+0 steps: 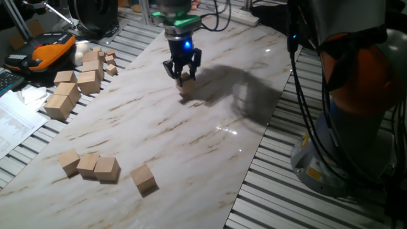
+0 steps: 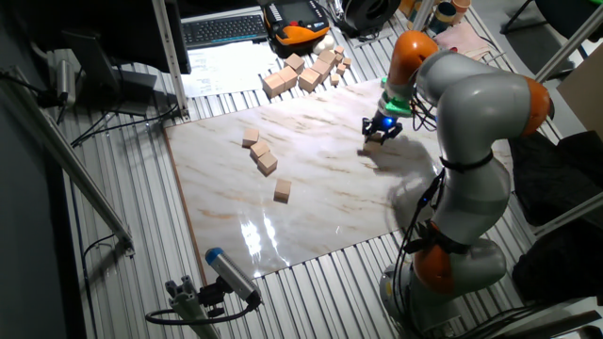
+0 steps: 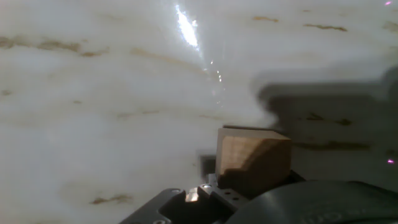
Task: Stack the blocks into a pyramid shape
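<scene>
One tan block point(image 1: 187, 79) clamped between the jaws, above the marble tabletop point(image 1: 191, 140).

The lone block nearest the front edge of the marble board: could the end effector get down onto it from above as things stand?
Probably yes, once its load is set down. The lone block stands apart from the three-block cluster with open board around it, but the end effector already holds a block.
</scene>
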Motion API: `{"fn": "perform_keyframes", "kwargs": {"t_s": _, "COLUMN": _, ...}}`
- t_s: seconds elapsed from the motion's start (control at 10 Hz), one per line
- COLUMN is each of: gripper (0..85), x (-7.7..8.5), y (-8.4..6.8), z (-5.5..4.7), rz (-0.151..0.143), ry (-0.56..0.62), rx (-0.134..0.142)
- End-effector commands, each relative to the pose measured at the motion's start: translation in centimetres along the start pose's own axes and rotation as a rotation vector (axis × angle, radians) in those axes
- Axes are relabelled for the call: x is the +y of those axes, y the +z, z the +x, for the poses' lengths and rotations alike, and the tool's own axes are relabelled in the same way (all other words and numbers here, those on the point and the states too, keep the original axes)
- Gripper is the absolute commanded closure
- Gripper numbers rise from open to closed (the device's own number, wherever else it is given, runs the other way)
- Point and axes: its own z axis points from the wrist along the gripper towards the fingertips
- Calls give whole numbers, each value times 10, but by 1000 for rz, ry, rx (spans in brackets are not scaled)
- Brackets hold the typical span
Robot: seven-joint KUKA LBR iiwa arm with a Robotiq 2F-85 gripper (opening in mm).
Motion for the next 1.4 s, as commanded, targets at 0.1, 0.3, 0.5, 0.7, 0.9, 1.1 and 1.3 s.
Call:
{"fn": "perform_keyframes", "kwargs": {"t_s": 0.1, "gripper": 850, "x": 4, "y": 0, "z": 1, "rz": -57, "ry": 591, "rx": -59}}
{"fn": "perform_keyframes", "kwargs": {"t_s": 0.3, "gripper": 850, "x": 12, "y": 1, "z": 3, "rz": -50, "ry": 642, "rx": -74}}
{"fn": "perform_keyframes", "kwargs": {"t_s": 0.5, "gripper": 850, "x": 27, "y": 12, "z": 2, "rz": -30, "ry": 737, "rx": -104}}
{"fn": "perform_keyframes", "kwargs": {"t_s": 0.7, "gripper": 850, "x": 35, "y": 19, "z": 2, "rz": -36, "ry": 839, "rx": -125}}
{"fn": "perform_keyframes", "kwargs": {"t_s": 0.9, "gripper": 850, "x": 39, "y": 21, "z": 4, "rz": -61, "ry": 931, "rx": -132}}
{"fn": "perform_keyframes", "kwargs": {"t_s": 1.1, "gripper": 850, "x": 45, "y": 24, "z": 4, "rz": -77, "ry": 1030, "rx": -145}}
{"fn": "perform_keyframes", "kwargs": {"t_s": 1.3, "gripper": 850, "x": 53, "y": 31, "z": 6, "rz": -65, "ry": 1159, "rx": -167}}
